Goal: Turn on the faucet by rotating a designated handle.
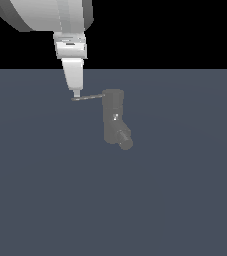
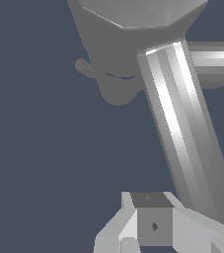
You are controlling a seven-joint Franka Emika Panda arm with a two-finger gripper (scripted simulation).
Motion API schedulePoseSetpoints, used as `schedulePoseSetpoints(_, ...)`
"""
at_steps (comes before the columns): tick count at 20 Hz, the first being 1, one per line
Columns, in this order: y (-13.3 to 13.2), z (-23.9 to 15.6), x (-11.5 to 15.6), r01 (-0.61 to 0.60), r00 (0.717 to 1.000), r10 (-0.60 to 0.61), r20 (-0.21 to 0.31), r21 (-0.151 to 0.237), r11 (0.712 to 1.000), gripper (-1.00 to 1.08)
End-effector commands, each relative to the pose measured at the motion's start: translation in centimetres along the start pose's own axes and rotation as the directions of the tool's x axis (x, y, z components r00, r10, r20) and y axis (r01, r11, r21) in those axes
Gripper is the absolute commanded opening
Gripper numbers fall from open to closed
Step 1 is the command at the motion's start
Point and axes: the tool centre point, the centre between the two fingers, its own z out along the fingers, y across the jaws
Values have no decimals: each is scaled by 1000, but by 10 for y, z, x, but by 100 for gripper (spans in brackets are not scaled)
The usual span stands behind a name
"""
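Note:
The faucet (image 1: 113,114) is a dull grey upright cylinder with a stubby spout (image 1: 124,139) angled out at its lower end. The thin grey handle (image 1: 88,97) sticks out from its top toward the exterior view's left. My gripper (image 1: 76,93) points straight down, its fingertips together at the handle's free tip, touching or just above it, holding nothing. In the wrist view the handle (image 2: 182,133) is a long bright rod running from the faucet top (image 2: 133,20) to beside my gripper (image 2: 152,220). The spout (image 2: 212,62) pokes out behind it.
The faucet stands on a flat blue-grey floor (image 1: 185,200). The large white arm link (image 1: 45,12) hangs above at the exterior view's upper left. Nothing else shows.

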Motion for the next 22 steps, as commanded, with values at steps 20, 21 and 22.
schedulePoseSetpoints(20, 55, 0, 13, -2, 1000, 2, 0, -1, 1000, -100)
schedulePoseSetpoints(21, 57, 0, 16, -2, 1000, 2, 0, -1, 1000, -100)
schedulePoseSetpoints(22, 60, 0, 19, -2, 1000, 2, 0, -1, 1000, -100)
